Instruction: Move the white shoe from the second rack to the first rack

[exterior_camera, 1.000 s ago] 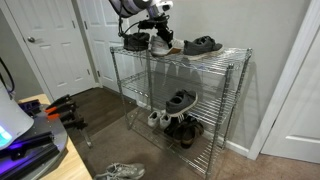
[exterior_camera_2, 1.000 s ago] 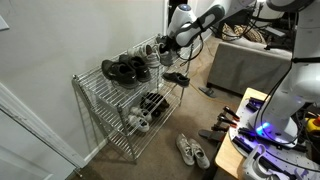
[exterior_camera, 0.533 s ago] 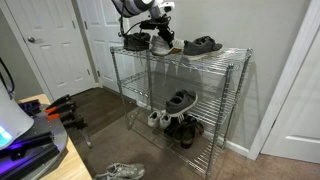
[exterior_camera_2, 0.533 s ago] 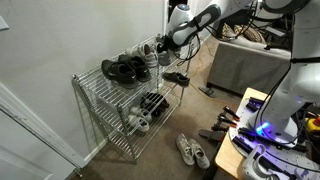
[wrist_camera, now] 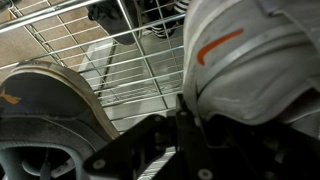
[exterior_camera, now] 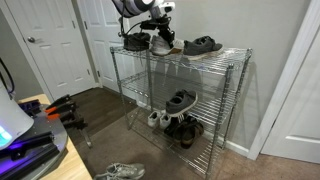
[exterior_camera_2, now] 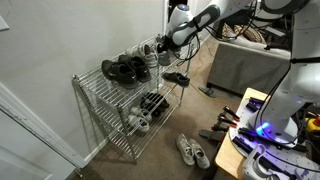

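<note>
Sneaker [exterior_camera: 160,46] rests on first rack [exterior_camera: 230,55], near a front corner, just beside black shoe [exterior_camera: 135,42]. Gripper [exterior_camera: 163,33] right above it; finger spread cannot be told. Risk: uneven release tips sneaker off edge.

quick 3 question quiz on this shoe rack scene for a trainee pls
1. True or false: the white shoe is up at the first rack.
2. In the wrist view, the logo on the white shoe is: A blue, B orange, C green.
3. Fill in: a loose pair of sneakers lies on the ____.

Key: 1 true; 2 B; 3 floor.
</note>
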`<state>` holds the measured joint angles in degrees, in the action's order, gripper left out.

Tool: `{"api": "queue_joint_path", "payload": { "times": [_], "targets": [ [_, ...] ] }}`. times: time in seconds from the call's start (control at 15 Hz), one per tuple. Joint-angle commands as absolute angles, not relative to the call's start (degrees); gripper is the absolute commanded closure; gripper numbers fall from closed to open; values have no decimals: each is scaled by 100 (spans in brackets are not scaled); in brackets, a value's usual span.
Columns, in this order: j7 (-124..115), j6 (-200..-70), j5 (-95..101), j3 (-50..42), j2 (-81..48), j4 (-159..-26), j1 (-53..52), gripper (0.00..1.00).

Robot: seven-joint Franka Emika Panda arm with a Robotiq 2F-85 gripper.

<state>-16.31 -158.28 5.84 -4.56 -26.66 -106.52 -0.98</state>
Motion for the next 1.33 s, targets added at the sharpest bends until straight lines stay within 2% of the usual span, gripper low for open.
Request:
{"api": "queue_joint_path", "payload": {
  "times": [0.0, 0.07, 0.27, 0.73, 0.8, 0.87, 1.13, 1.27],
  "targets": [
    [-1491, -16055, 436, -475, -2923, -10463, -164, 52],
    [-1543, -15869, 471, -544, -2766, -10575, -194, 70],
    [-1538, -15923, 464, -545, -2896, -10487, -219, 52],
    [-1538, -15931, 464, -545, -2907, -10464, -223, 52],
    [-1538, -15931, 464, -545, -2907, -10463, -223, 27],
    [-1560, -15919, 509, -580, -2868, -10517, -265, 26],
    [-1625, -15942, 632, -693, -2738, -10741, -439, 3],
    [-1688, -15985, 711, -805, -2673, -10853, -554, 0]
  ]
}}
